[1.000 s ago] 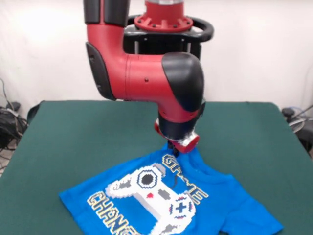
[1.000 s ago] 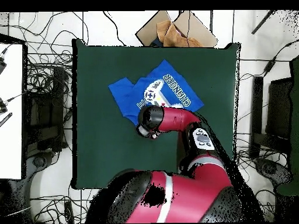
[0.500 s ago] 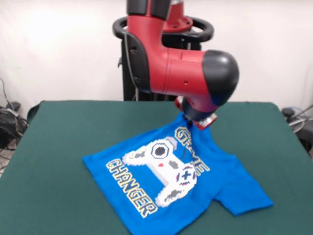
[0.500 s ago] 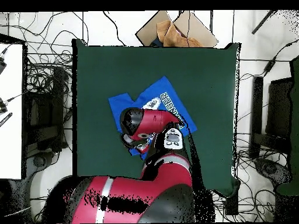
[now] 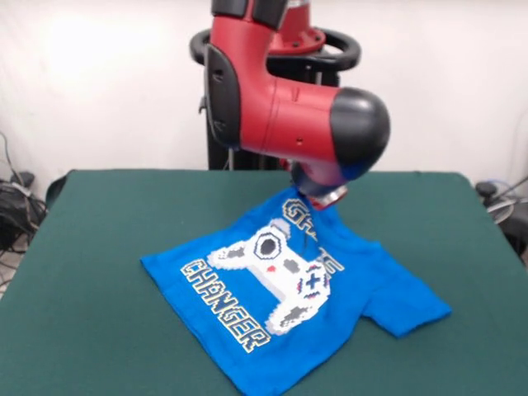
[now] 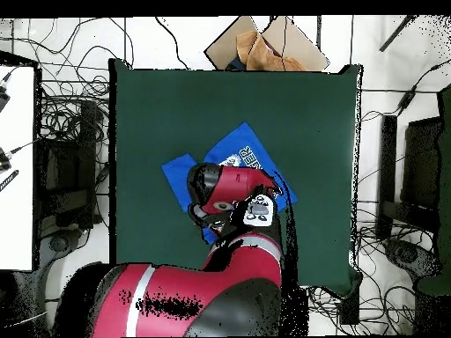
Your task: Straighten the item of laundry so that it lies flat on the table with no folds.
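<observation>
The blue T-shirt (image 5: 280,305) lies print-up on the green table (image 5: 107,223), with the controller print and "GAME CHANGER" lettering showing. Its far edge is pulled up into a peak at my gripper (image 5: 318,198), which is shut on the cloth just under the red and black arm. One sleeve lies spread at the right, and the hem nearest the camera lies flat. In the overhead view the arm covers the gripper and most of the shirt (image 6: 242,145); only its blue edges and part of its print show on the table (image 6: 176,97).
The robot's pedestal (image 5: 330,49) stands behind the table. A cardboard box with brown paper (image 6: 264,48) sits off the table's top edge. Cables lie all around the table, and a white surface (image 6: 16,167) is at the left.
The arm swung and dragged the shirt's held edge up the table toward the pedestal. The shirt slid with it and spread out flatter, with most of its print now showing.
</observation>
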{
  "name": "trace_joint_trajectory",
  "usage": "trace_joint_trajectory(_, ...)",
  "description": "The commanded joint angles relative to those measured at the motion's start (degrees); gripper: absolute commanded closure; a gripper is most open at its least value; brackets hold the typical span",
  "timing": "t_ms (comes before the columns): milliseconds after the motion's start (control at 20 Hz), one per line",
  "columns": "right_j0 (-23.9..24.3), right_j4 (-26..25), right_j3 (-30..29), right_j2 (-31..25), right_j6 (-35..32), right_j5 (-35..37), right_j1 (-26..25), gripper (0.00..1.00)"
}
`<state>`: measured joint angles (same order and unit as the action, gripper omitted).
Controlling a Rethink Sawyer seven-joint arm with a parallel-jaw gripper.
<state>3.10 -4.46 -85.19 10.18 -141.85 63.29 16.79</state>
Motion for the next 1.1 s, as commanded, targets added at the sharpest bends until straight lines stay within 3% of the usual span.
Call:
trace_joint_trajectory(50, 0.26, 2.48, 7.52, 4.9, -16.72, 4.36, -3.46, 1.0)
trace_joint_trajectory(450, 4.49, 2.92, 14.92, 5.94, -11.69, 11.14, -6.57, 1.0)
trace_joint_trajectory(750, 5.95, 4.79, 17.31, 4.14, -11.5, 15.51, -7.0, 1.0)
trace_joint_trajectory(950, 4.54, 7.66, 14.26, 0.8, -10.89, 15.38, -4.79, 1.0)
trace_joint_trajectory(1100, 5.16, 9.03, 10.65, -1.61, -6.2, 9.66, -2.19, 1.0)
